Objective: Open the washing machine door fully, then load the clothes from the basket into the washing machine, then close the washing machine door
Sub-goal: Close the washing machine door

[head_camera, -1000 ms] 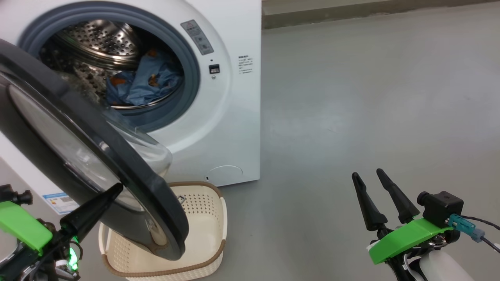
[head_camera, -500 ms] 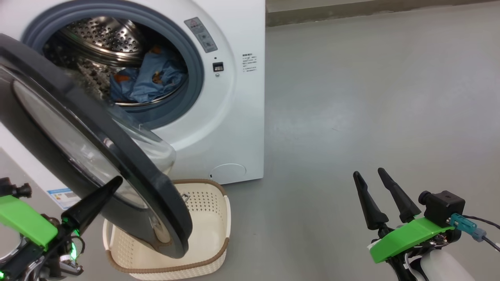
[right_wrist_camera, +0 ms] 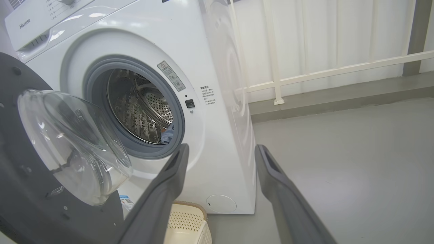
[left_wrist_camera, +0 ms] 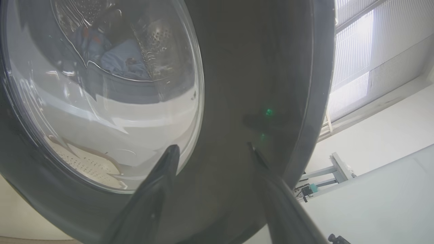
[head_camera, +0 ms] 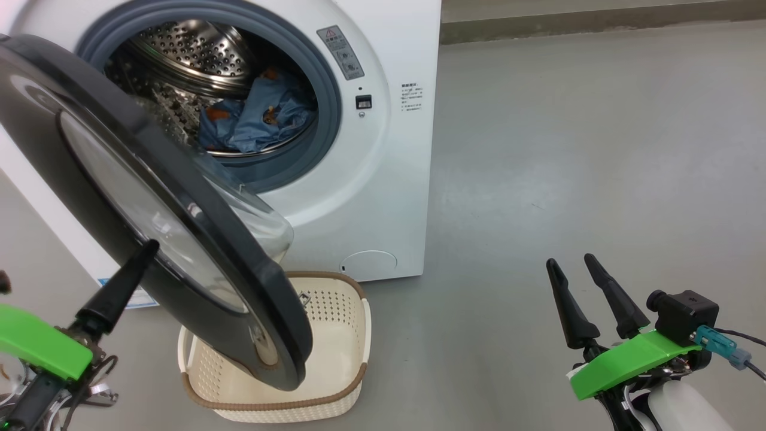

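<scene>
The washing machine (head_camera: 395,179) stands at the upper left with its drum showing. The light blue clothes (head_camera: 257,117) lie inside the drum. The washing machine door (head_camera: 179,197) hangs partly swung out, its black rim over the basket (head_camera: 353,335), whose visible inside is bare. My left gripper (head_camera: 146,251) is at the door's outer face, by the edge of the glass. In the left wrist view its fingers (left_wrist_camera: 162,176) stand apart, so the left gripper (left_wrist_camera: 212,147) is open with nothing between them. My right gripper (head_camera: 570,261) is open over the floor at the lower right.
Grey floor (head_camera: 568,137) spreads to the right of the machine. A white railing (right_wrist_camera: 339,71) and a low ledge run along the far wall behind it. The door's bulging glass bowl (right_wrist_camera: 74,145) sticks out toward the drum opening.
The head camera has shifted, so the whole scene sits further right. My left gripper's fingers have parted at the door's face. The right gripper has stayed put.
</scene>
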### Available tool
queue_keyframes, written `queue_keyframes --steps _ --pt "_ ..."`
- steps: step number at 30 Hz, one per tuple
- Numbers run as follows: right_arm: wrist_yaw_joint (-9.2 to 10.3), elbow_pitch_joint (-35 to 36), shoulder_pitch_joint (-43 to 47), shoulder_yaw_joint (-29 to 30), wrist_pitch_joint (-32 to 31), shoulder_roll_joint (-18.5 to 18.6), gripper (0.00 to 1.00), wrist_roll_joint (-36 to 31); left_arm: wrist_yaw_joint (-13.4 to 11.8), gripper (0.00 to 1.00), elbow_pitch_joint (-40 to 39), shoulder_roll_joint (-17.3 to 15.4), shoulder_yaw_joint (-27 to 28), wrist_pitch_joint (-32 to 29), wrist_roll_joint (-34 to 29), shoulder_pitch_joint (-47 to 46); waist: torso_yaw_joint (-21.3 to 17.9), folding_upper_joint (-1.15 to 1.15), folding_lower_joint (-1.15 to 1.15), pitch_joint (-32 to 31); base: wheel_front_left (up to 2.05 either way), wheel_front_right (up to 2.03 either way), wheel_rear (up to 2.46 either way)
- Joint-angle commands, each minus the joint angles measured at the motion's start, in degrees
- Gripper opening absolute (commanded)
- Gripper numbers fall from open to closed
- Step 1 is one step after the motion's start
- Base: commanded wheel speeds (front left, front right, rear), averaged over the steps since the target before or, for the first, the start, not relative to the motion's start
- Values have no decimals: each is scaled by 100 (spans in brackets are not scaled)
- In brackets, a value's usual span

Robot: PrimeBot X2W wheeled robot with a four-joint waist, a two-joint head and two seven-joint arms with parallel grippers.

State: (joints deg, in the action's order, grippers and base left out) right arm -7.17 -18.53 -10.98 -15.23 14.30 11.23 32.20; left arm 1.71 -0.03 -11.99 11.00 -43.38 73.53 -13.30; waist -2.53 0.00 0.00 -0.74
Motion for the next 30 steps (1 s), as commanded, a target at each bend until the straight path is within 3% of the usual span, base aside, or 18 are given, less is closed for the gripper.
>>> queue_keyframes --steps 1,6,13,22,30 --pt "-32 158 -57 -97 70 51 100 -46 182 100 -202 -265 177 198 -280 -245 -4 0 0 4 0 0 0" --pt "-32 178 -63 -118 70 69 100 -32 498 100 -226 -403 7 1084 -1216 22 -61 0 0 23 0 0 0" --pt "-32 179 -81 -128 70 99 100 -11 574 100 -160 -687 -465 2673 -2453 457 -170 0 0 45 0 0 0" --pt "-32 196 -86 -113 70 129 100 -14 577 100 489 -674 -856 4546 -3195 856 -274 0 0 19 0 0 0" --pt "-32 236 -86 -86 70 163 100 -24 570 100 1293 -559 -1061 5562 -3749 990 -311 0 0 19 0 0 0"
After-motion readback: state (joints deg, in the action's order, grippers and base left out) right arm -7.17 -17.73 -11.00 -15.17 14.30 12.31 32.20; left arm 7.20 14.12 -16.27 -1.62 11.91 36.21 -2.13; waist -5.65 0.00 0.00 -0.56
